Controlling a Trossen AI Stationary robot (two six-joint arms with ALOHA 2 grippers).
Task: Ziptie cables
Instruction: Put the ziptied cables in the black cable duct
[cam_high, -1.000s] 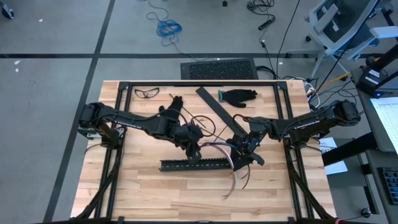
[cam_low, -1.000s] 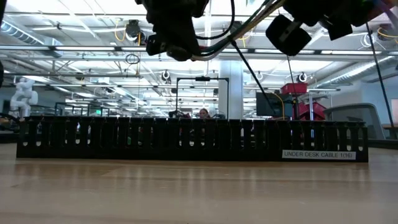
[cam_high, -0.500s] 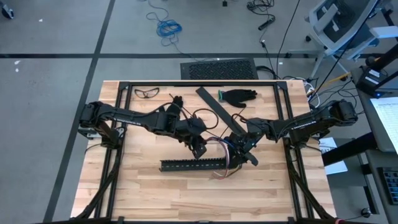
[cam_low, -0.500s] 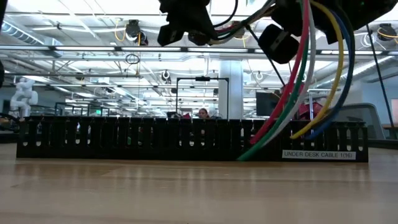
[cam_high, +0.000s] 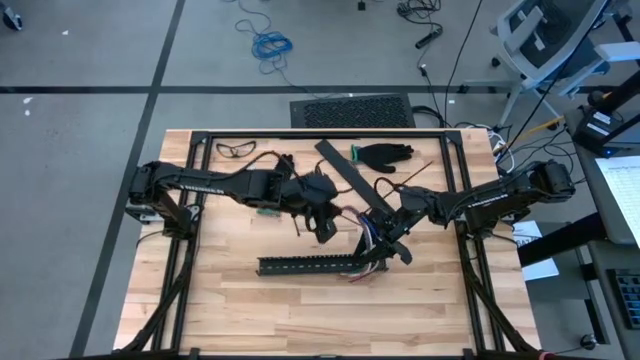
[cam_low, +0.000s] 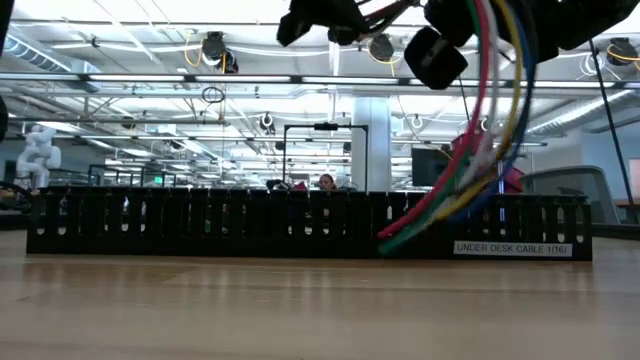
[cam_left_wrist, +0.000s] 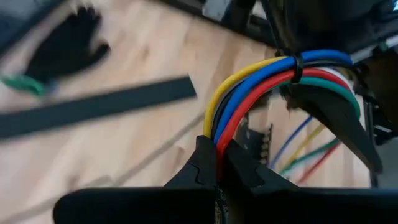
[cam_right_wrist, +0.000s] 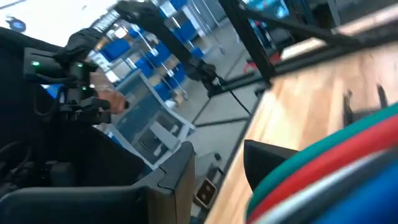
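— Where are the cables (cam_high: 368, 243) at this moment?

— They hang in the air between the two arms, over the right end of the black slotted strip (cam_high: 310, 266) that lies on the wooden table (cam_high: 230, 310). In the low view the coloured wires (cam_low: 480, 140) come down in a curve and their loose ends reach in front of the strip (cam_low: 200, 222), near its label.

— Which gripper has them?

— Only the left one. The left gripper (cam_left_wrist: 219, 167) is clenched on the bundle; in its wrist view the yellow, blue and red wires (cam_left_wrist: 261, 78) rise from between the two dark fingers (cam_left_wrist: 198, 163) and bend over. A thin black tie (cam_left_wrist: 297, 67) goes around the wires at the top of the bend.

— And the right gripper?

— The right gripper (cam_high: 388, 236) is just beside the left one, above the right end of the strip. In its wrist view the green, red and blue wires (cam_right_wrist: 323, 171) pass between its fingers (cam_right_wrist: 264, 158), but it is not closed on them.

— What else is on the table?

— A flat black bar (cam_high: 350, 180) lies diagonally near the far edge, a black glove (cam_high: 385, 155) is beside it, and safety glasses (cam_high: 236, 149) lie near the far left corner.
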